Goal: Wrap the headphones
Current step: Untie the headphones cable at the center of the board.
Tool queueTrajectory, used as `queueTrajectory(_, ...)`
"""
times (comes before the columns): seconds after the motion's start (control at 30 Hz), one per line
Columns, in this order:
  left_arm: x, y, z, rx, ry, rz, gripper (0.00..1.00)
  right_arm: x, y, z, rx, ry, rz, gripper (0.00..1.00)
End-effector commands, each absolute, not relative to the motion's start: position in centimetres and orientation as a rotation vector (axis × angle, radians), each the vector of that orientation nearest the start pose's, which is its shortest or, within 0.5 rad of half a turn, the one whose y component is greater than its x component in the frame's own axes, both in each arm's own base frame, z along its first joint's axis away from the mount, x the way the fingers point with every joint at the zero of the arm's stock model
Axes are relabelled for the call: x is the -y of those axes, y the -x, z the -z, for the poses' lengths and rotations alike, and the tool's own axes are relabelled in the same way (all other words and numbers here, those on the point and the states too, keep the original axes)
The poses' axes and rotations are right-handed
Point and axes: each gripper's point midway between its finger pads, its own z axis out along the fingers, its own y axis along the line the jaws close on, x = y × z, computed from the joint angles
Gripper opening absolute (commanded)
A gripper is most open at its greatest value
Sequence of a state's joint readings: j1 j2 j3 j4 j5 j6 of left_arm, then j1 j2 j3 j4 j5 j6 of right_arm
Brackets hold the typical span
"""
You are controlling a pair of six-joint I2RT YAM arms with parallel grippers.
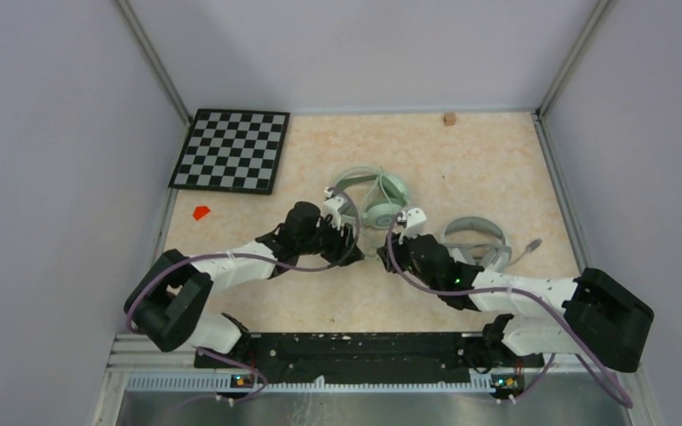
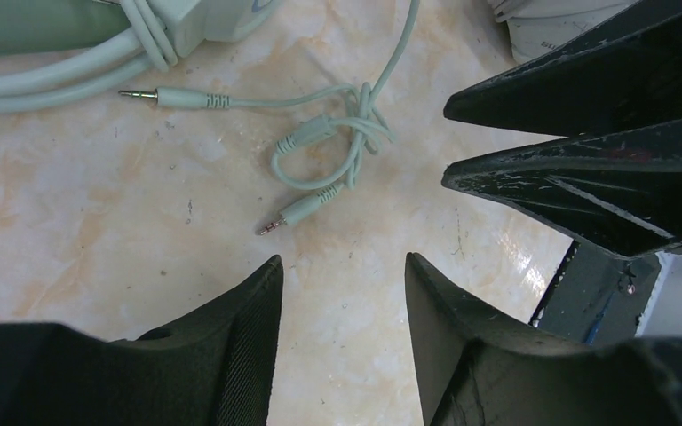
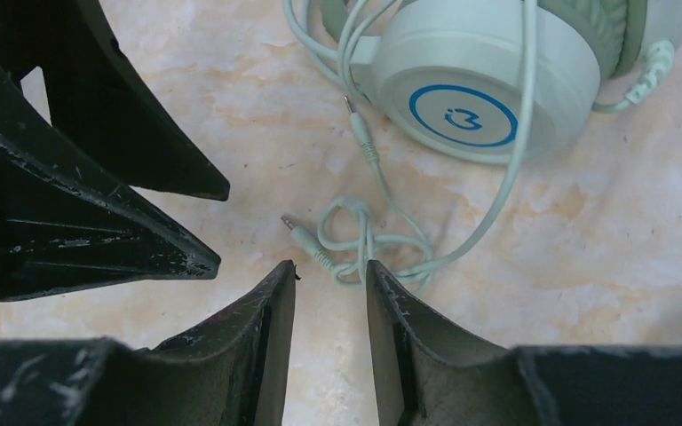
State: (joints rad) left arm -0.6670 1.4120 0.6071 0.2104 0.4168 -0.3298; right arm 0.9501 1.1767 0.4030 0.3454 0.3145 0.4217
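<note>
Marbled tabletop below; left gripper and right gripper gaped empty, limp light cable just ahead; I'd pinch its knot.

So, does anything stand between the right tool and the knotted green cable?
Nothing visible does. The knotted cable lies on the table just ahead of the open right tool; the left tool stands to one side.

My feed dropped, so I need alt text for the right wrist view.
The right hand hangs open, fingertips at a knotted pale-green cable with two jack plugs on the marbled table. Beyond sits the mint-green headset's round ear cup; the left hand's fingers fill the left edge.
</note>
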Motion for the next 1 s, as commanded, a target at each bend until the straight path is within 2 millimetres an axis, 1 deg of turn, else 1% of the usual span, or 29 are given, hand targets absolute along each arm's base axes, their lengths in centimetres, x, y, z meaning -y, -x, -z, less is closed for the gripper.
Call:
queueTrajectory(0.0, 29.7, -24.1, -10.4, -2.065, -0.579, 1.050, 0.55, -26.7, -24.6, -9.9, -1.901, 0.469, -0.503, 0.35)
queueTrajectory(0.13, 28.3, -24.1, -10.4, -2.082, -0.533, 0.985, 0.55, -26.5, -25.5, -8.5, -1.940, 0.482, -0.410, 0.33)
queueTrajectory(0.27, 27.7, -23.8, -11.1, -2.070, -0.500, 0.976, 0.54, -26.5, -25.8, -7.4, -1.981, 0.477, -0.376, 0.31)
queueTrajectory(0.37, 27.8, -23.6, -11.6, -2.064, -0.506, 0.985, 0.54, -26.5, -26.1, -6.8, -1.990, 0.468, -0.358, 0.30)
queueTrajectory(0.5, 28.0, -23.2, -11.9, -2.057, -0.515, 1.017, 0.52, -26.7, -26.5, -6.0, -2.004, 0.468, -0.336, 0.25)
queueTrajectory(0.6, 28.0, -22.8, -11.9, -2.055, -0.527, 1.032, 0.51, -27.0, -26.7, -5.6, -2.030, 0.474, -0.320, 0.23)
queueTrajectory(0.63, 28.0, -22.7, -11.9, -2.053, -0.533, 1.036, 0.51, -27.2, -26.7, -5.7, -2.032, 0.478, -0.327, 0.17)
queueTrajectory(0.67, 28.1, -22.6, -12.0, -2.045, -0.540, 1.044, 0.50, -27.4, -26.6, -5.8, -2.029, 0.481, -0.341, 0.07)
queueTrajectory(0.7, 28.1, -22.5, -12.0, -2.043, -0.547, 1.049, 0.49, -27.6, -26.5, -6.0, -2.031, 0.479, -0.360, 0.00)
queueTrajectory(0.8, 28.1, -22.0, -12.2, -2.025, -0.569, 1.068, 0.44, -28.0, -25.8, -7.8, -2.019, 0.448, -0.446, 0.00)
queueTrajectory(0.87, 28.2, -21.5, -12.2, -2.002, -0.594, 1.093, 0.41, -28.2, -25.1, -9.8, -1.994, 0.408, -0.531, 0.00)
queueTrajectory(0.97, 28.7, -20.8, -12.3, -1.962, -0.620, 1.153, 0.37, -28.7, -24.1, -11.8, -1.955, 0.373, -0.654, 0.00)
